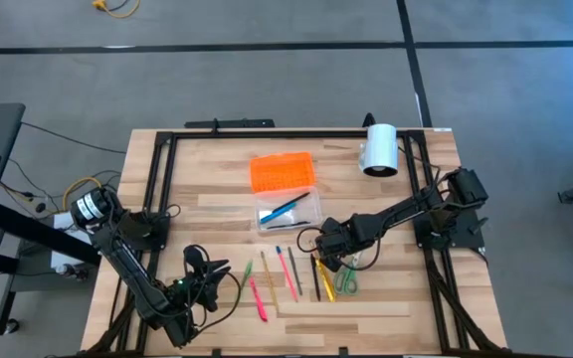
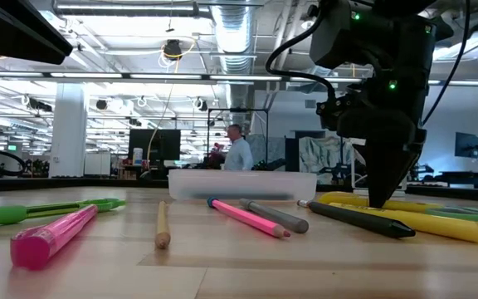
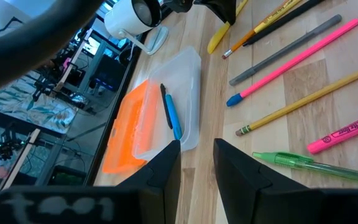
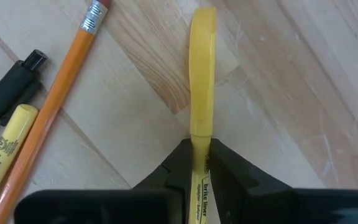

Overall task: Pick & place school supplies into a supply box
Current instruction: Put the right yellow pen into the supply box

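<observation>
My right gripper (image 1: 328, 254) points down at the table's right middle, shut on a yellow highlighter (image 4: 202, 62) that lies on the wood. Beside it lie a second yellow highlighter (image 4: 2, 149), an orange pencil (image 4: 61, 87) and a black pen (image 4: 5, 87). The clear supply box (image 1: 288, 211) stands open behind with a blue pen (image 3: 171, 115) inside; its orange lid (image 1: 283, 171) lies beyond it. My left gripper (image 3: 196, 168) hovers open at the near left, holding nothing. More pens and pencils (image 1: 286, 270) lie in a row between the arms. My right gripper pinches the yellow highlighter's printed barrel (image 4: 199, 146), just behind its cap, between the two fingers. The fingers come from above, pointing down, and lie across it. The highlighter lies flat on the table, its cap end sticking out beyond the fingers.
A white cylinder (image 1: 378, 149) lies at the far right of the table. A green pen (image 1: 248, 268), a pink highlighter (image 1: 258, 296) and green-handled scissors (image 1: 346, 280) lie near the front. A black frame (image 1: 157, 179) runs around the tabletop. A person stands far off in the room (image 2: 237, 154).
</observation>
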